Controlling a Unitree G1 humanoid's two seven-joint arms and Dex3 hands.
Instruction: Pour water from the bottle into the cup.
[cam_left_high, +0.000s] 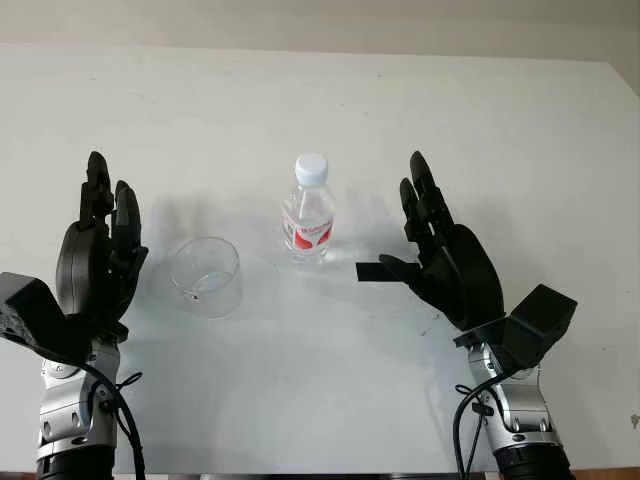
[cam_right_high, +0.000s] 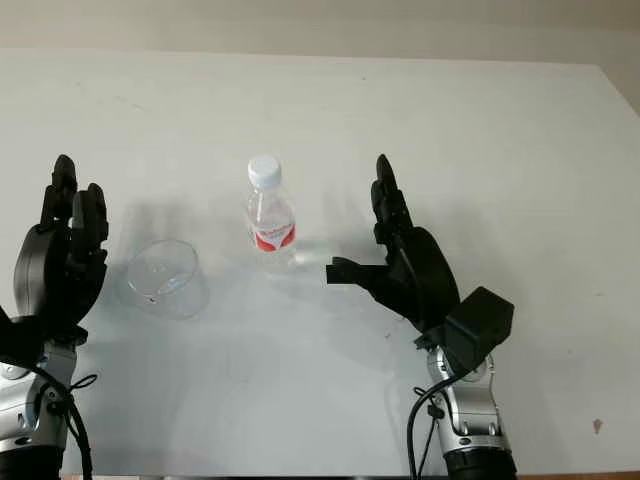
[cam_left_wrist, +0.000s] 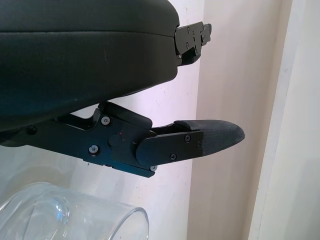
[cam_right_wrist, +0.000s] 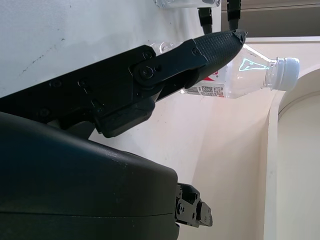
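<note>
Bottle (cam_right_high: 269, 215) upright on white table (cam_right_high: 520, 150), white cap on (red-and-white label). Clear cup (cam_right_high: 165, 277) to its left, apart from it. Right hand (cam_right_high: 400, 262) open, near bottle's right side. Left hand (cam_right_high: 58, 262) open, left of cup.

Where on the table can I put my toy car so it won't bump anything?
The far table beyond the bottle is bare. So is the near strip between the two arms, in front of the cup. It is crowded in the middle row: open left hand, cup, bottle, open right hand, with only narrow gaps between them.
</note>
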